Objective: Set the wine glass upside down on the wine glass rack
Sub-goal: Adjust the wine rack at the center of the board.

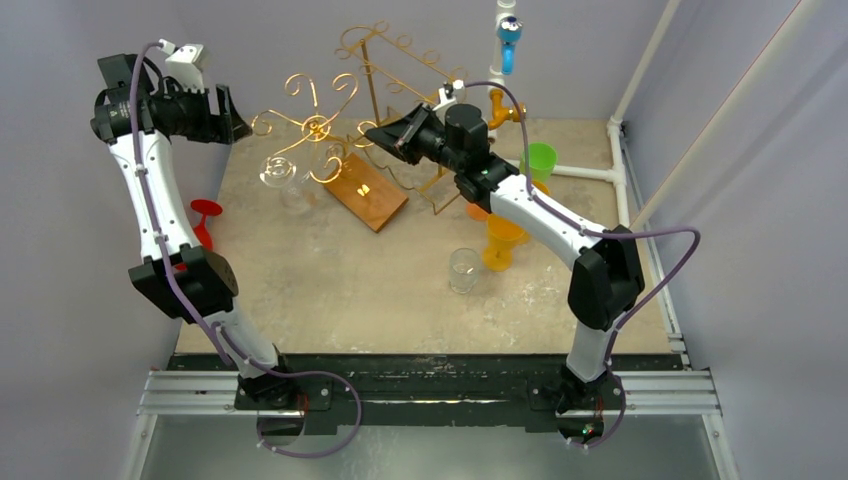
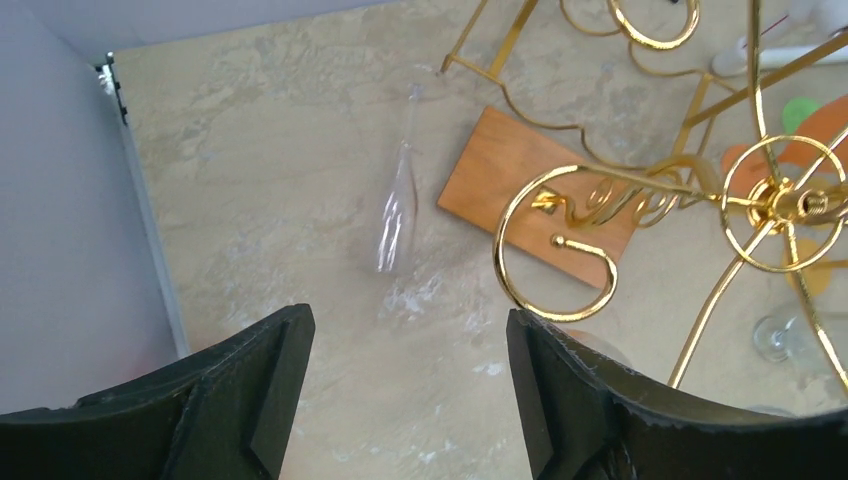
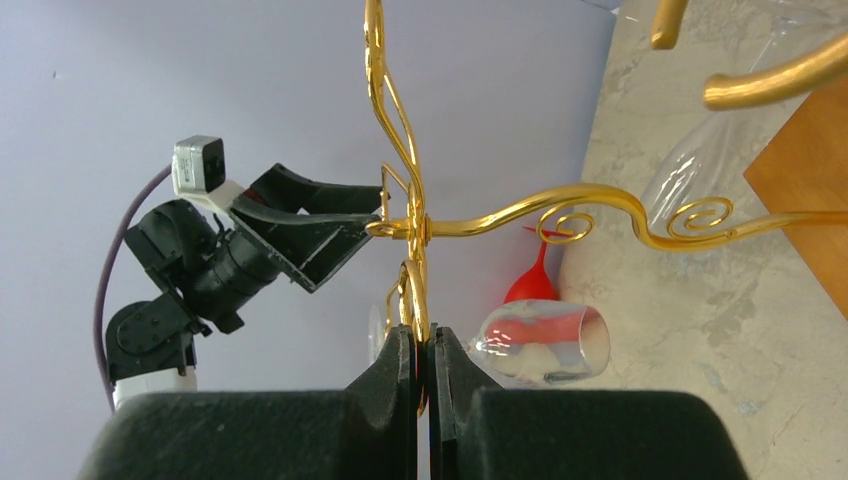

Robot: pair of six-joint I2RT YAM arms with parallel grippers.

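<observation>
Overhead rear view of whole table [image 1: 380, 290]; wrist cameras close in, both on gold rack [image 2: 785, 198]

the beige, stone-patterned table [image 1: 330, 290] carried the wooden base [image 1: 366, 191] of the gold rack [image 1: 318, 125], a clear wine glass [image 1: 280, 175] just left of it, a red glass [image 1: 205, 215] at the left edge, and a clear tumbler [image 1: 462, 270], orange glass [image 1: 500, 243] and green cup [image 1: 540, 160] on the right.

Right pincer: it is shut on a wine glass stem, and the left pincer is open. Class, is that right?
No. The right pincer is shut on a wire of the gold rack, not a glass stem, as the right wrist view shows. The left pincer is open.
</observation>
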